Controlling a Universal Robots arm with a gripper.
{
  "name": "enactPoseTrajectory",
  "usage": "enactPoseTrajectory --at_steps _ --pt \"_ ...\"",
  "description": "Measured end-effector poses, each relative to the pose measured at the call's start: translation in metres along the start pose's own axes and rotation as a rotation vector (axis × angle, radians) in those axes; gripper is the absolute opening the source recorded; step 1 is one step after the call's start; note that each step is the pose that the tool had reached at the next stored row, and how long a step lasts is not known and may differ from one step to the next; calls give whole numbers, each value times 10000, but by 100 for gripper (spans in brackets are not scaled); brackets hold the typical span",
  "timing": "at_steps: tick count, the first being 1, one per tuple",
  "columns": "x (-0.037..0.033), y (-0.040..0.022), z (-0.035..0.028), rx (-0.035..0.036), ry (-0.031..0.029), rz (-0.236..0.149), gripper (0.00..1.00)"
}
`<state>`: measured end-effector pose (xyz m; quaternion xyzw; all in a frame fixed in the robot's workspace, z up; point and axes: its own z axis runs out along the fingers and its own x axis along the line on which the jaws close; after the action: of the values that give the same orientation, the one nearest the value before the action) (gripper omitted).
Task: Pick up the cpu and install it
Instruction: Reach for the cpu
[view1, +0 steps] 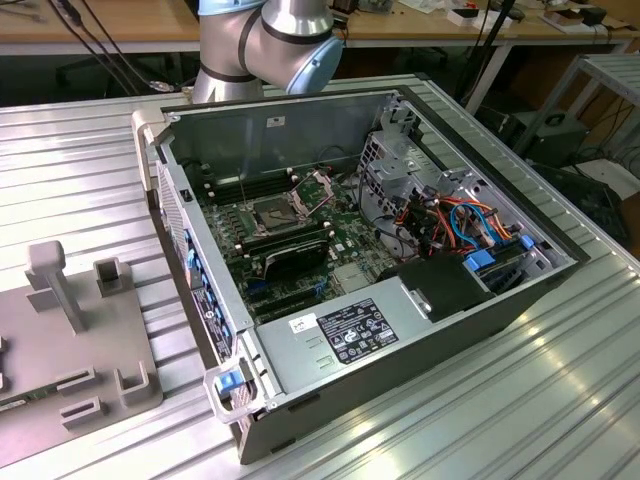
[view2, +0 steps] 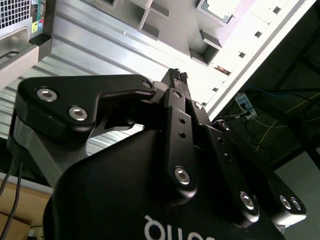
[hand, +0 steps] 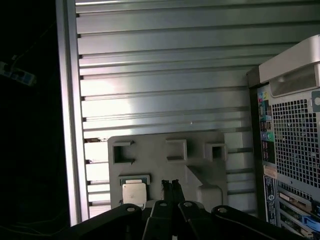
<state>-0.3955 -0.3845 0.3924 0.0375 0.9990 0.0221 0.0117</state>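
Found, in the exterior view, an open computer case (view1: 420, 372) lying on its side on a ribbed metal table (view1: 80, 160), with the arm (view1: 270, 40) rising behind it. Made out the socket (view1: 283, 212) on the board inside, its metal frame apparently swung up, and black memory sticks (view1: 290, 250) just beside it. Noted a grey fixture plate (view1: 40, 340) on the table at the exterior view's left, apart from the case. Met, in the second wrist view, the gripper (view2: 177, 75) with its fingertips pressed together on nothing, poised above the table near that plate. Spotted, in the first wrist view, the same closed and empty gripper (hand: 170, 184), and close beside its tips, untouched, the cpu (hand: 134, 192) seated flat in a recess of the plate, on the side toward the table's edge and well apart from the case's perforated rear panel. Judged the cpu light, stiff and thin, yet fragile, with a slick metal lid above and a delicate underside. Judged two opposite side edges the right place to take hold, with a gentle, level pinch, never across the flat faces. Reckoned the pick not yet begun.
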Motion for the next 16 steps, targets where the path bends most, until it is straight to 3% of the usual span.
enactPoseTrajectory --at_steps 3,12,16 --pt "0 0 4 4 38 2 11" --pt "48 -32 36 2 75 3 11" --pt "71 -83 85 9 180 7 11"
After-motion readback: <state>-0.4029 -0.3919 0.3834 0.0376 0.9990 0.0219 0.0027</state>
